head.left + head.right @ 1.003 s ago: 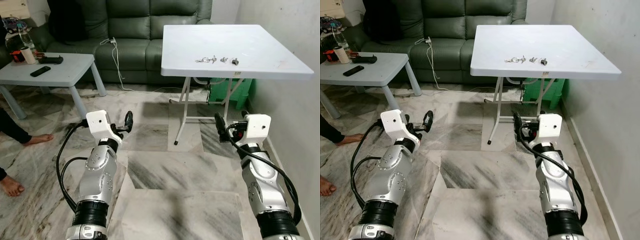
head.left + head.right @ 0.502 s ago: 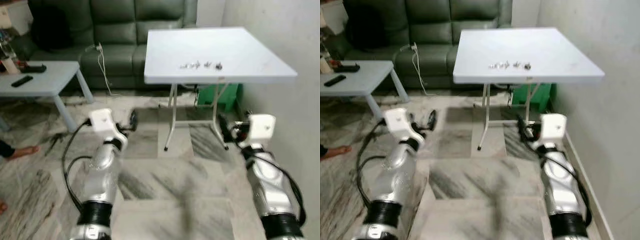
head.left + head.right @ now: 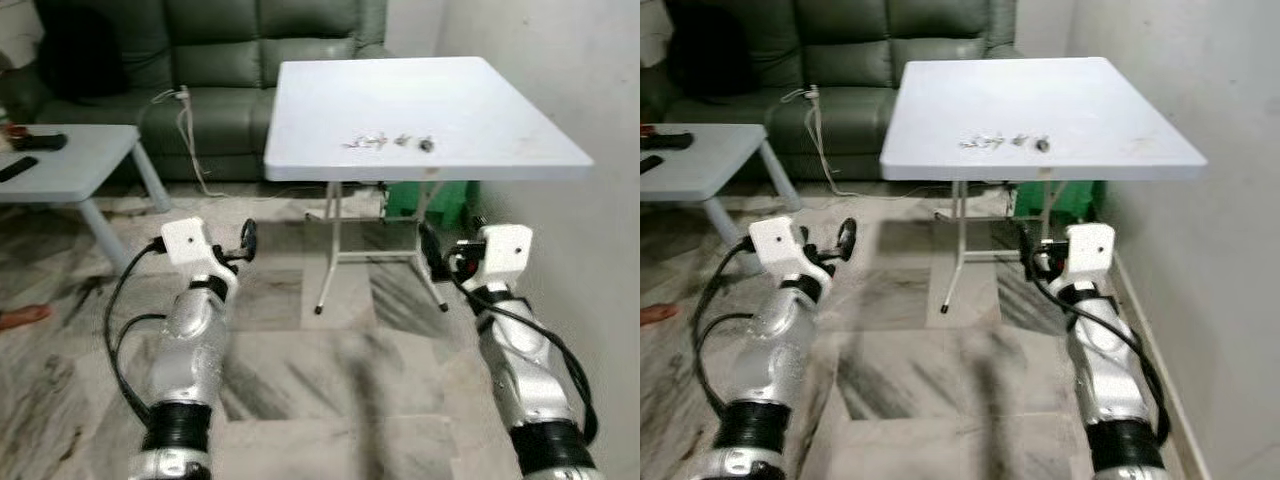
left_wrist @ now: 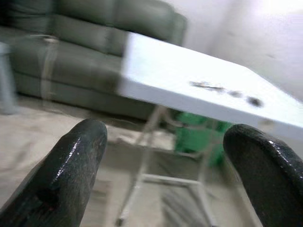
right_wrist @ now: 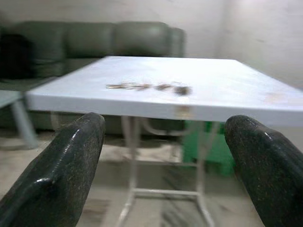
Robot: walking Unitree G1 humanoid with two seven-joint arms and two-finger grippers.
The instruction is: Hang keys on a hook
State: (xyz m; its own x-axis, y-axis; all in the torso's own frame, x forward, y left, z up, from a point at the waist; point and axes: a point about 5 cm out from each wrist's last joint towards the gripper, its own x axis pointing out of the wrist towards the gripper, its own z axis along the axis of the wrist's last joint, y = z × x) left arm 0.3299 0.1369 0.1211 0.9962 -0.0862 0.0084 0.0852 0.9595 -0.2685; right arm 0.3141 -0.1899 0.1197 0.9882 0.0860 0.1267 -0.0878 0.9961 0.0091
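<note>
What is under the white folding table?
Under the white folding table stand its white metal legs and a green crate by the wall. The tabletop hides the crate's upper part and whatever lies further back.

A white folding table (image 3: 470,110) stands on the marble floor (image 3: 330,360) in the upper middle of the frame. Near its front edge lie the keys (image 3: 366,142), with two small bits (image 3: 402,140) and a dark piece (image 3: 427,145) just right of them.
</note>
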